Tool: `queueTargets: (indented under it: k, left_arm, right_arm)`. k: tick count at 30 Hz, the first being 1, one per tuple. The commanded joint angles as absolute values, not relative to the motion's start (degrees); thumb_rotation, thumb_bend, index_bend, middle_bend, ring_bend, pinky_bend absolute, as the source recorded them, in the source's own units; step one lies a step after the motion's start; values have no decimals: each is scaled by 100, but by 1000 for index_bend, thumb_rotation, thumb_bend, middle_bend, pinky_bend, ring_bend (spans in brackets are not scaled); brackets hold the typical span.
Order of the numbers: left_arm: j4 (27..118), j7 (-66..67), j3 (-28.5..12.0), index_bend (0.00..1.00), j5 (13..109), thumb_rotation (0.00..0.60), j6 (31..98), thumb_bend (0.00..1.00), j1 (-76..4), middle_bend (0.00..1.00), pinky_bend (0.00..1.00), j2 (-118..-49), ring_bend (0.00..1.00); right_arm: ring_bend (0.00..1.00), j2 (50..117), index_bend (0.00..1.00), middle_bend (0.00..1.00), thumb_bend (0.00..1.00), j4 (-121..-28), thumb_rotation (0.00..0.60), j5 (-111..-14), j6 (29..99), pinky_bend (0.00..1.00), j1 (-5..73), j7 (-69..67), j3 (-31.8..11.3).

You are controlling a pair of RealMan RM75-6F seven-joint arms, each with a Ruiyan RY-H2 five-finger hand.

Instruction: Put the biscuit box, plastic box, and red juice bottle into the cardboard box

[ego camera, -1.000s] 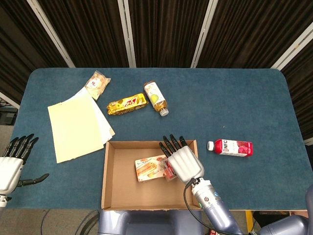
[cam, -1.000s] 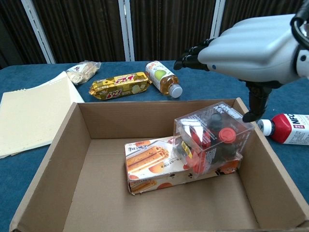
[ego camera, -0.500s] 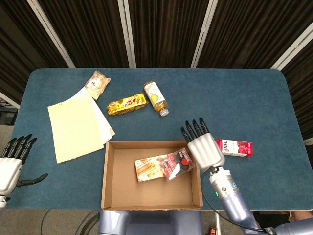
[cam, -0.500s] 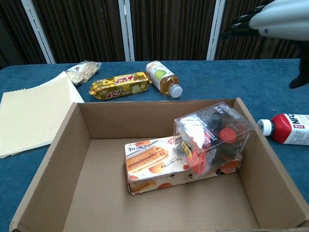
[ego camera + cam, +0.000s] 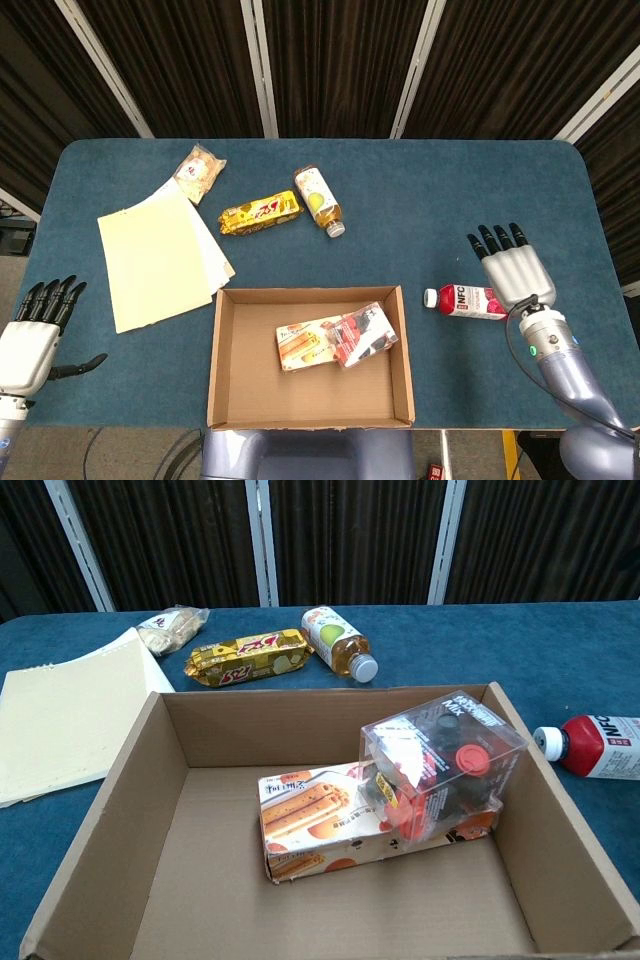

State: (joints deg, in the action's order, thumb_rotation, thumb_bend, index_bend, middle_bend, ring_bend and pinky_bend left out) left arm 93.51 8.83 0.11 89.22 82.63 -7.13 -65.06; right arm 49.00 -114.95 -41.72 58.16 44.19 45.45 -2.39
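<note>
Right hand: seen from above in the head view, back of the hand facing the camera, fingers extended, slightly spread and pointing away from the robot. Nothing lies between the fingers; the palm side is hidden. The wrist and forearm run back from the heel of the hand toward the lower right corner.

Left hand: at the lower left edge, fingers straight and close together, pointing away from the robot, thumb held out to the side. It holds nothing.

Neither hand shows in the chest view.

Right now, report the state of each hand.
Left hand: open, holding nothing.
Right hand: open, fingers spread, holding nothing, over the base end of the red juice bottle.
</note>
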Motion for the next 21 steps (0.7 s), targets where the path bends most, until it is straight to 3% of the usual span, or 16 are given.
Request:
queueTargets:
  k: [1,11,21]
  left_arm:
    - [9335,910,6,0,8906,422,8220,23,-740,0,0,-6534,0]
    - [9284,998,-25,0,8781,422,8102,23,-788,0,0,-6606,0]
    - [9265,1013,-4,0,8719,424,8034,24,-798,0,0,-6605,0]
  right_arm:
    - [0,5113,0,0,0,-10716,600,-4371,5215,74,4242,3912,-139]
    - [0,5906,0,0,0,-9502,600,-4853,4463,74,4076,3027,25]
    - [0,6634,0,0,10,-8827,600,-5227,4151,110,4066,2645,114]
